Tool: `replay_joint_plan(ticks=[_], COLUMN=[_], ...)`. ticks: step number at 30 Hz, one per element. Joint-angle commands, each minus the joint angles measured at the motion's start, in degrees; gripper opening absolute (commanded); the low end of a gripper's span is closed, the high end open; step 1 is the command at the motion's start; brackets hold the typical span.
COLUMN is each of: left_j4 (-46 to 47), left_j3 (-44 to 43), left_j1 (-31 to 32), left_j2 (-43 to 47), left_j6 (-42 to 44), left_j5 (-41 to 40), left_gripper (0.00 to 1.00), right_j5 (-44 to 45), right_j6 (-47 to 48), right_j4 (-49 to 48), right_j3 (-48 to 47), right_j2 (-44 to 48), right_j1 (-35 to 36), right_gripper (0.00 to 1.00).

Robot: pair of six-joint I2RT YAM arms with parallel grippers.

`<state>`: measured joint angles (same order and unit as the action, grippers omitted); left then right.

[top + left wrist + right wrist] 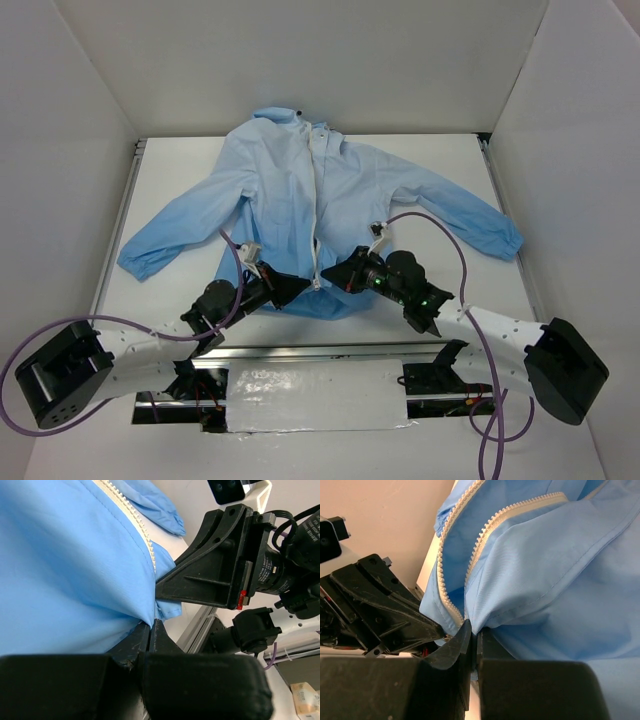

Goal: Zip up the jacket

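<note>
– On the white table (450, 150), seen from above, we had the whole jacket (290, 200) lying flat, front side up. Neither wrist camera gave us that; each showed only blue cloth close up.

– But the wrist cameras gave us what the top view hid. From above, the claws were just dark shapes at the hem (335, 304). Up close, we saw the left gripper (150, 626) with its fingers pressed together on a fold of the jacket's bottom edge. The right gripper (472, 627) was pinched tight on the cloth just beside the zipper teeth.

– The left wrist camera also caught the right gripper's black body facing it, close by.

– What did we count?

– One jacket, two sleeves (175, 235), one collar (290, 120), and from above one whitish zipper strip (320, 215). The right wrist camera split that strip into two rows of teeth (440, 580), lying apart. Two arms (500, 330), two grippers.

– And which way did it point?

– Its long axis ran from the near edge toward the far wall, with the hem toward the arms and the collar away from them. The sleeves spread out to the left and right, sloping back toward the near side. The grippers met at the hem, one on each side of the zipper's lower end.
</note>
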<state>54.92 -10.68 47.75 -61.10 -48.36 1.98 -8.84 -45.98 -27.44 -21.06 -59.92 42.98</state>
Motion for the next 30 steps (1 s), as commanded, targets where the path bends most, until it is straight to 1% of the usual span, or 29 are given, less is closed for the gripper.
replay_joint_plan(ticks=[1, 3, 7, 11, 12, 14, 16, 18, 19, 20, 22, 24, 25, 26, 27, 29, 30], left_j4=[8.19, 9.94, 10.47, 15.91, 18.71, 21.71, 25.23, 27.43, 30.14, 31.55, 33.93, 32.98, 31.93, 30.62, 30.86, 32.7, 32.62], left_j3=[0.92, 1.45, 1.45, 2.33, 2.76, 3.12, 3.29, 3.91, 4.17, 4.52, 5.14, 4.27, 3.83, 3.56, 3.56, 4.08, 4.09], left_j1=[-0.89, -1.25, -1.6, -1.6, -1.6, -1.6, -1.6, -1.6, -1.6, -1.6, -1.6, -1.6, -1.6, -1.6, -1.6, -1.6, -1.6], left_j2=[-0.51, -0.86, -2.7, -5.86, -7.44, -8.94, -11.14, -13.07, -13.69, -14.13, -15.19, -15.45, -15.54, -15.8, -15.89, -16.07, -15.98], left_j6=[-1.12, -1.56, -1.56, -2.0, -2.09, -2.44, -2.44, -2.7, -2.97, -2.97, -3.32, -3.23, -2.89, -2.88, -2.79, -3.14, -3.15], left_j5=[5.23, 5.84, 6.63, 7.86, 8.21, 9.97, 11.37, 11.38, 11.38, 11.38, 11.12, 11.12, 11.2, 11.21, 11.12, 10.94, 10.94], left_gripper=[0.0, 0.0, 0.0, 0.0, 0.0, 0.0, 0.0, 0.0, 0.0, 0.0, 0.0, 0.0, 0.0, 0.0, 0.0, 0.0, 0.0], right_j5=[1.19, 0.15, -2.67, -3.55, -3.73, -3.29, -2.24, -1.27, -1.27, 0.73, 1.89, 2.16, 1.99, 2.25, 2.6, 3.39, 3.91], right_j6=[0.11, -0.52, -1.57, -1.13, -1.22, -1.4, -1.4, -1.4, -1.31, -1.57, -1.66, -1.4, -1.05, -0.87, -0.7, -0.26, 0.09], right_j4=[-7.01, -7.71, -10.17, -9.56, -10.0, -9.83, -9.56, -8.25, -7.81, -6.5, -5.17, -4.2, -3.85, -2.72, -2.1, -0.34, 0.19], right_j3=[-0.21, 0.75, 1.46, -0.12, -0.04, -0.03, 0.23, 0.23, 0.23, 0.14, -0.03, -0.39, -0.65, -1.17, -1.44, -2.05, -2.23], right_j2=[0.94, 1.56, 1.65, -0.19, -0.37, -0.64, -0.37, -0.2, 0.06, 0.24, 0.5, 0.59, 0.86, 1.12, 1.3, 1.91, 1.83], right_j1=[-1.67, -3.59, -4.4, -4.4, -4.48, -4.4, -4.4, -4.4, -4.48, -4.4, -4.4, -4.4, -4.4, -4.48, -4.49, -4.4, -4.4], right_gripper=[0.0, 0.0, 0.0, 0.0, 0.0, 0.02, 0.02, 0.02, 0.02, 0.02, 0.02, 0.02, 0.07, 0.1, 0.1, 0.16, 0.16])
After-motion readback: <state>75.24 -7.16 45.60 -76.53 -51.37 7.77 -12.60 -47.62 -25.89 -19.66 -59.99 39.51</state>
